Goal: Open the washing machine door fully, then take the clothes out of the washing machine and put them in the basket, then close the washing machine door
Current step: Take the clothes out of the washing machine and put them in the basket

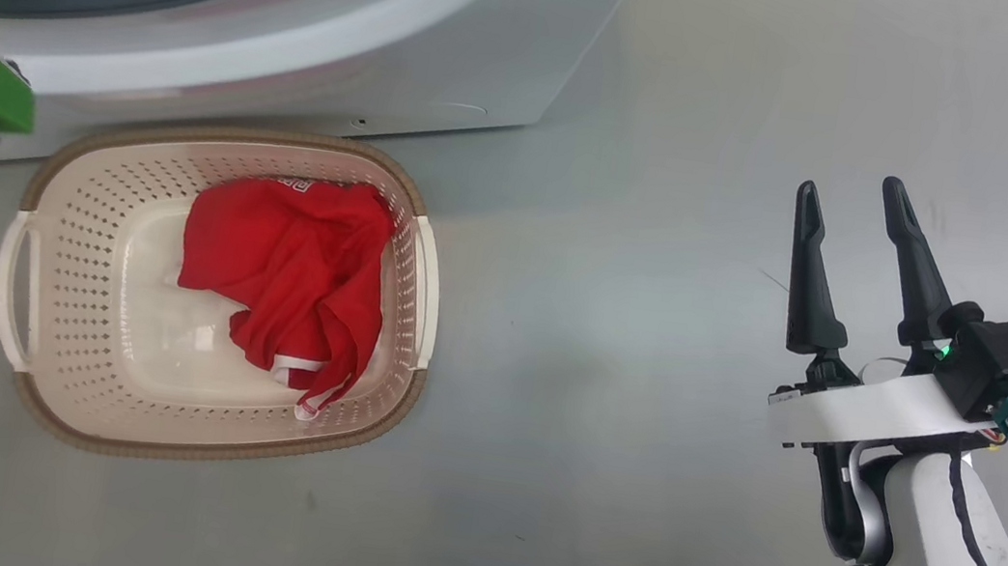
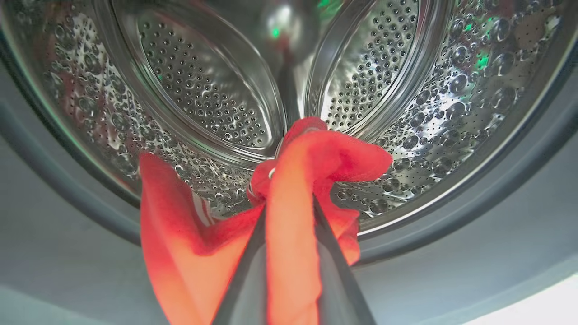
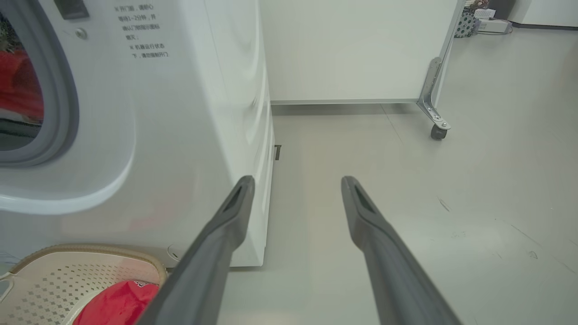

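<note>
Your left gripper [image 2: 289,198] is clamped on a red garment [image 2: 311,153] at the mouth of the steel drum [image 2: 203,90]; your right gripper [image 1: 851,197] is spread wide and empty.
The held fabric bunches over the fingertips and drapes down past the drum's front lip. A second red garment [image 1: 291,274] with white trim lies crumpled in the basket [image 1: 87,199], against its right wall. The basket sits on the floor [image 1: 639,437], just in front of the washing machine [image 1: 456,53]. Your right gripper hangs over bare floor, well to the basket's right.
</note>
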Robot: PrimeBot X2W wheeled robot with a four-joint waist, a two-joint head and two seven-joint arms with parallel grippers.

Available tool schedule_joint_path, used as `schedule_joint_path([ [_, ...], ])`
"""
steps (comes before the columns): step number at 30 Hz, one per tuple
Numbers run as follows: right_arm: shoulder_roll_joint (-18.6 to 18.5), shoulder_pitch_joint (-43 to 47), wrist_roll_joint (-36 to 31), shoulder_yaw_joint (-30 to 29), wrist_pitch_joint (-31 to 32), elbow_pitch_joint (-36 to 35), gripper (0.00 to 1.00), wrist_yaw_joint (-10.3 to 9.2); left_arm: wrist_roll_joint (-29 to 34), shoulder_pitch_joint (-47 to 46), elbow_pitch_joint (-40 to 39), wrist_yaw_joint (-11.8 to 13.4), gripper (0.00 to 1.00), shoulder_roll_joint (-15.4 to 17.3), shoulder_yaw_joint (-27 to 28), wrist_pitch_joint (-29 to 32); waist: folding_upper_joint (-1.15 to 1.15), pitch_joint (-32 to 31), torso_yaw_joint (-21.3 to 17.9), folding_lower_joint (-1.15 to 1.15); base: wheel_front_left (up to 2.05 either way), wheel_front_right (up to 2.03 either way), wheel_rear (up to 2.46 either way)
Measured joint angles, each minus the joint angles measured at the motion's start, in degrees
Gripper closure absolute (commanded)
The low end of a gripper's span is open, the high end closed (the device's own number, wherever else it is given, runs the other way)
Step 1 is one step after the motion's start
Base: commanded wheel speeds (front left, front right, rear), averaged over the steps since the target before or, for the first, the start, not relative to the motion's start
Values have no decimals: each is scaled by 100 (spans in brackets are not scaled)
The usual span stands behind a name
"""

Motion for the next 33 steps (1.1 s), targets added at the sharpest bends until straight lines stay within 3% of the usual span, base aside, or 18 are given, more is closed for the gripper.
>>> schedule_joint_path([
  [11,-62,428,-52,-80,0,147,0,52,207,1240,-457,125,100,-333,-288,-508,0,-757,356,0,0,0,0],
  [27,-161,910,-96,-178,0,169,0,51,408,2137,-1697,212,100,-575,-635,-558,0,-1575,907,0,0,0,0],
  [33,-163,931,-108,-94,0,144,0,59,415,2683,-1808,231,100,-690,-753,-495,0,-1790,1064,0,0,0,0],
])
